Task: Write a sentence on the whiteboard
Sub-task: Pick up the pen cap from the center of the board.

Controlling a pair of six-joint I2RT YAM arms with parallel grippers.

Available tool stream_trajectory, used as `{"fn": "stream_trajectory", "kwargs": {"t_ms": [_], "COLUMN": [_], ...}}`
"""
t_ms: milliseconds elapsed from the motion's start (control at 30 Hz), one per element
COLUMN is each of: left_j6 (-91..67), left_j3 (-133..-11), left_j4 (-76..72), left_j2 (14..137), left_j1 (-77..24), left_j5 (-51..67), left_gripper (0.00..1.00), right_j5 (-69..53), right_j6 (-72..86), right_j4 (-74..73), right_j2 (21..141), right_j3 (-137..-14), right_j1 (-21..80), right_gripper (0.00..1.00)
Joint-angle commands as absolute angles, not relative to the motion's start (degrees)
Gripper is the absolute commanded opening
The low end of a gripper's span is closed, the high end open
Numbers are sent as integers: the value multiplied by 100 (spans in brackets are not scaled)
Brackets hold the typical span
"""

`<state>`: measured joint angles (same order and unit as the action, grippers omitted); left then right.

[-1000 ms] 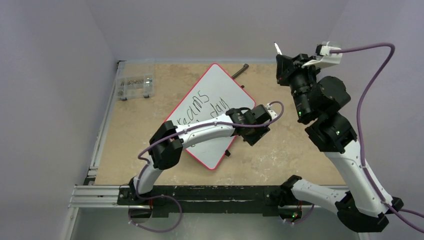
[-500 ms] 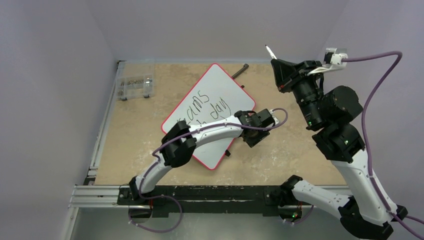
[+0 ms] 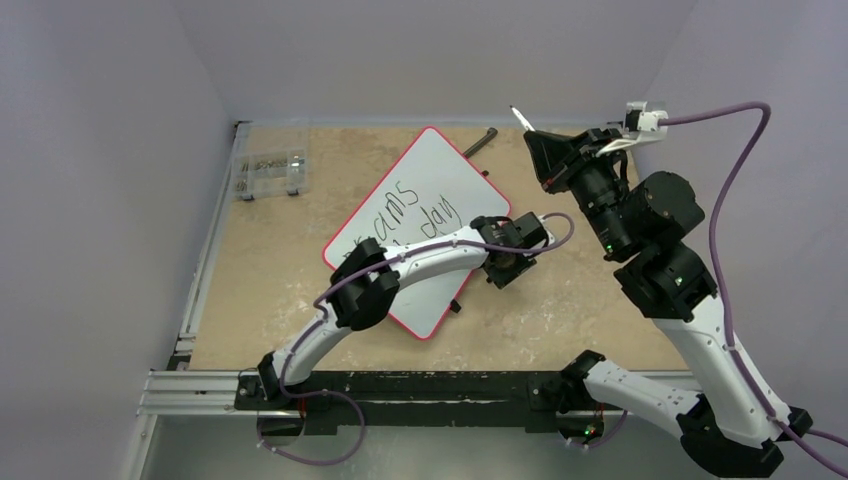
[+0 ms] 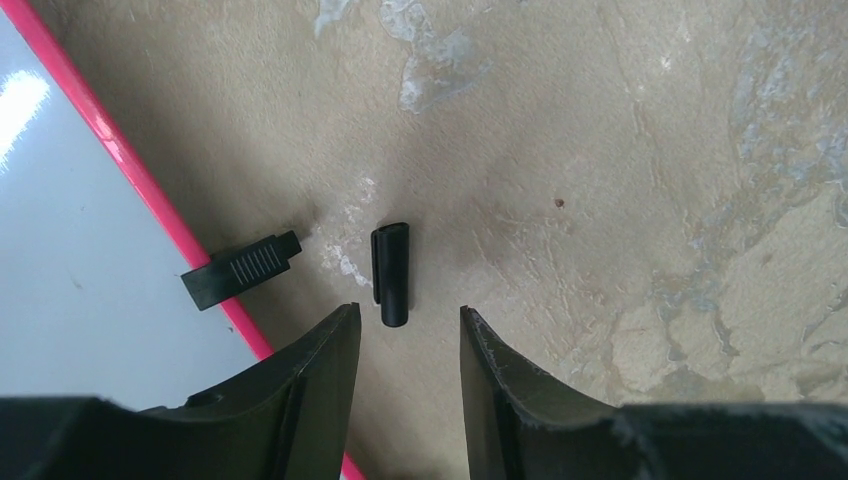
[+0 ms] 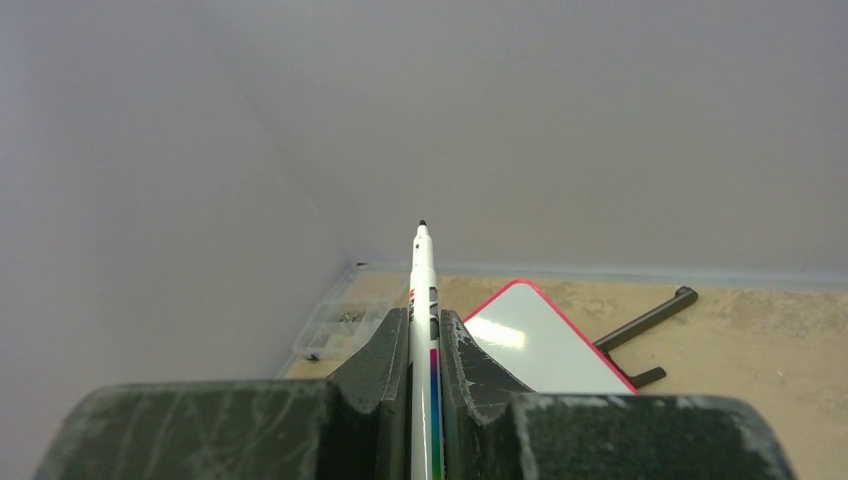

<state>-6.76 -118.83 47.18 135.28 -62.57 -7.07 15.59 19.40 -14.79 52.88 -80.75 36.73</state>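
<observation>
The whiteboard (image 3: 430,190) lies tilted on the table, with the sentence (image 3: 410,212) in black marker partly hidden under my left arm. My right gripper (image 3: 545,150) is raised high at the back right, shut on a white marker (image 5: 422,290) whose uncapped tip points up. My left gripper (image 4: 405,315) is open, low over the table just right of the whiteboard's red rim (image 4: 120,160). A black marker cap (image 4: 391,273) lies on the table just ahead of its fingertips. In the top view the left gripper (image 3: 505,268) hides the cap.
A black edge clip (image 4: 240,268) sticks out from the board's rim beside the cap. A clear plastic parts box (image 3: 268,172) stands at the back left. A black L-shaped tool (image 3: 480,141) lies behind the board.
My right gripper has swung left and tilted with the marker, its tip moving left. My left arm has shifted slightly, its elbow moving right, the gripper settling over the cap.
</observation>
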Motion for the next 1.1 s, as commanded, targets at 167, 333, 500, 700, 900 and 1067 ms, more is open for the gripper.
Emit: {"fn": "stream_trajectory", "kwargs": {"t_ms": [167,333,500,700,900,1067], "left_j6": [-492,-492,-492,-647,-851,-1329], "left_j3": [-12230,-12394,-12528,-12547,-12222,-11751], "left_j4": [4798,4844,4895,4953,4842,4399], "left_j2": [13737,13894,14030,14078,13952,13390], "left_j1": [-6135,-6111,-6100,-6095,-6093,-6084], "left_j5": [-604,-513,-404,-330,-269,563], "left_gripper": [39,37,34,27,0,0], "right_j5": [1286,1266,1250,1246,1261,1273], "right_j6": [2101,2161,2167,2177,2180,2180], "right_j4": [-1229,-1170,-1163,-1166,-1175,-1203], "right_j2": [5264,5265,5283,5297,5293,5282], "right_j3": [-7933,-7845,-7808,-7770,-7735,-7756], "right_j1": [3662,3665,3665,3665,3659,3664], "right_gripper": [0,0,0,0,0,0]}}
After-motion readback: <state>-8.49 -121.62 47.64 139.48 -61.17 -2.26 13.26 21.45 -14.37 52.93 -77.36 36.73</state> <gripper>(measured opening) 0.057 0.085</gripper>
